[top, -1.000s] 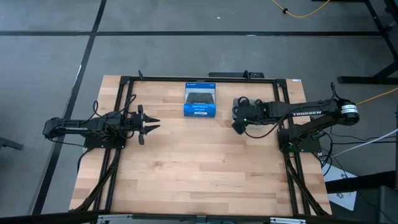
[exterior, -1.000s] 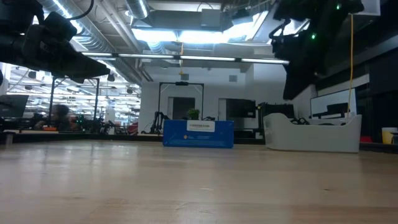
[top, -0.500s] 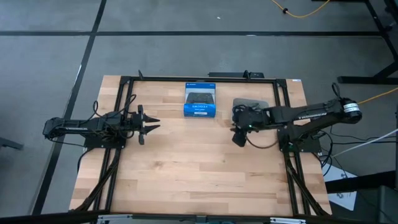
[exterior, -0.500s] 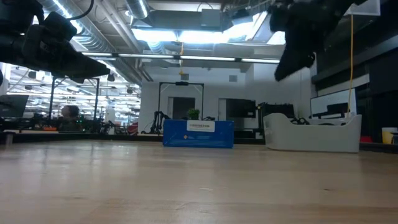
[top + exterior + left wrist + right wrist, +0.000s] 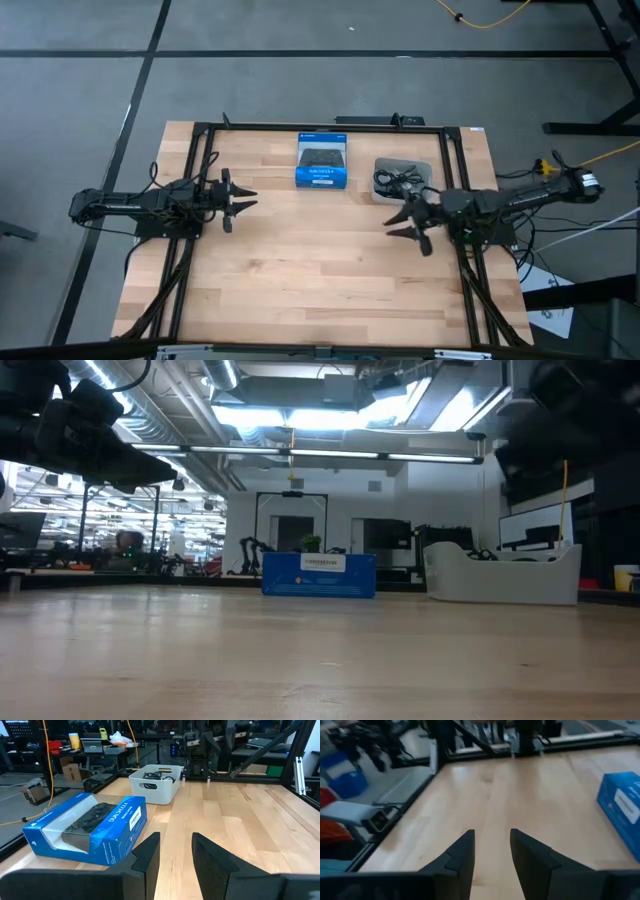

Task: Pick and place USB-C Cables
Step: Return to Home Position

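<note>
I have the left gripper [image 5: 248, 200] hovering at its side of the table [image 5: 320, 270], fingers apart. The blue box [image 5: 90, 832] lies ahead of those fingers and off to one side. The gray bin [image 5: 155, 782] is farther ahead, well apart from them.

The right gripper [image 5: 392, 227] hangs at the opposite side, fingers [image 5: 465, 847] apart and pointing across bare light wood planks toward the left arm. The bin is just beside these fingers, toward the table's far edge, not between them.

The USB-C Cables [image 5: 400, 177] lie coiled inside the bin, dark loops showing over the rim in the left wrist view.

A black metal frame borders the tabletop. The floor [image 5: 80, 90] is grey with dark lines, and a yellow cord [image 5: 462, 18] lies on it. The low view shows ceiling lights [image 5: 300, 420], ducts and workbenches behind.
</note>
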Controlling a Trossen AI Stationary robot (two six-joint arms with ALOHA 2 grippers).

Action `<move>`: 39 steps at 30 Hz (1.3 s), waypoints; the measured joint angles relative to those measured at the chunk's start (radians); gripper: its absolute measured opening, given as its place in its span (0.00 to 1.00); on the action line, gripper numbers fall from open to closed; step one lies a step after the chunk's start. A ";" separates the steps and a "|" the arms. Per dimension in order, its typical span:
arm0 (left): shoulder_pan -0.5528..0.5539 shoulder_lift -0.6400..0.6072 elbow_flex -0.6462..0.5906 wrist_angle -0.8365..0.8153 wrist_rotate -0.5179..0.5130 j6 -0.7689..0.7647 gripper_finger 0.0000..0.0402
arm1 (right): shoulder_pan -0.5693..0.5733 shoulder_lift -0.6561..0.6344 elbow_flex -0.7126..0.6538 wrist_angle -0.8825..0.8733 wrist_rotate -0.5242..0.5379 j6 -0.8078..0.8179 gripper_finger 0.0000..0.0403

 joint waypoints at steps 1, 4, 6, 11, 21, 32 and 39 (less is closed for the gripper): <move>0.000 0.000 0.000 0.000 0.000 0.000 0.26 | 0.000 -0.040 -0.039 0.028 -0.012 0.001 0.32; 0.000 0.000 0.000 0.000 0.000 0.000 0.26 | 0.000 -0.165 -0.111 0.044 -0.033 0.002 0.32; 0.000 0.000 0.000 0.001 0.000 0.000 0.26 | 0.000 -0.236 -0.141 0.030 -0.053 -0.001 0.32; 0.000 0.000 0.000 0.001 0.000 0.000 0.26 | 0.000 -0.377 -0.178 0.010 -0.086 -0.004 0.32; 0.000 0.000 0.000 0.002 -0.001 0.000 0.26 | -0.009 -0.567 -0.208 -0.134 -0.040 -0.002 0.32; 0.000 0.000 0.000 0.001 -0.001 0.000 0.26 | -0.086 -0.671 -0.208 -0.175 0.004 -0.003 0.32; 0.000 0.000 0.000 0.002 -0.001 0.000 0.26 | -0.087 -0.671 -0.207 -0.175 0.004 -0.004 0.32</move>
